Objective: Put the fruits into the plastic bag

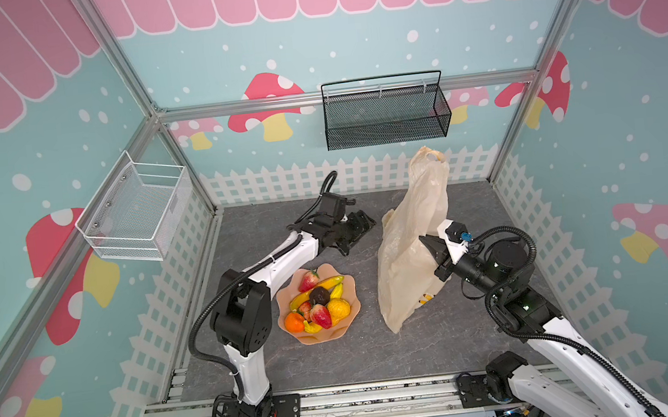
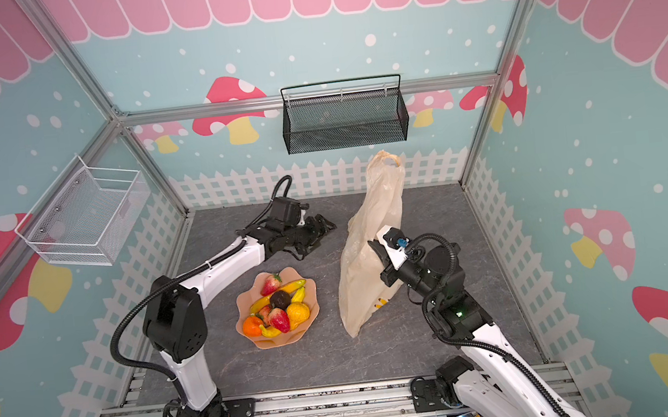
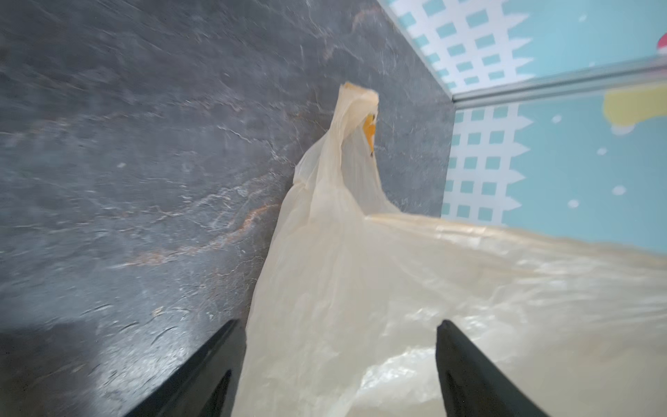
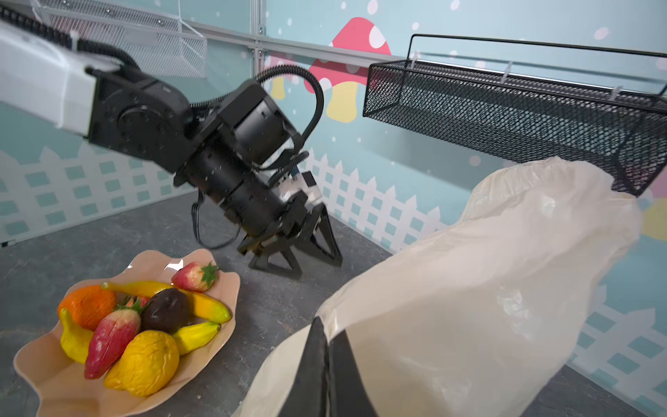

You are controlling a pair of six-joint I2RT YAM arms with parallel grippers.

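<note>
The fruits [image 1: 318, 303] [image 2: 277, 307] [image 4: 144, 325] lie heaped on a peach wavy-edged plate [image 1: 315, 338]: strawberries, bananas, an orange, a yellow pear-like fruit and one dark brown round fruit. To their right the cream plastic bag [image 1: 408, 219] [image 2: 371, 222] [image 3: 361, 270] [image 4: 487, 289] stands pulled up, one handle loop at its top. My right gripper [image 1: 425, 240] [image 4: 326, 332] is shut on a fold of the bag's side. My left gripper [image 1: 362, 236] [image 2: 318, 240] [image 3: 339, 325] [image 4: 319, 269] stands open well above the table, just left of the bag, holding nothing.
A black mesh basket [image 1: 386, 114] hangs on the back wall right above the bag's top. On the left wall hangs a white wire basket [image 1: 136, 212]. The left arm's elbow [image 1: 241, 306] sits close to the plate's left side.
</note>
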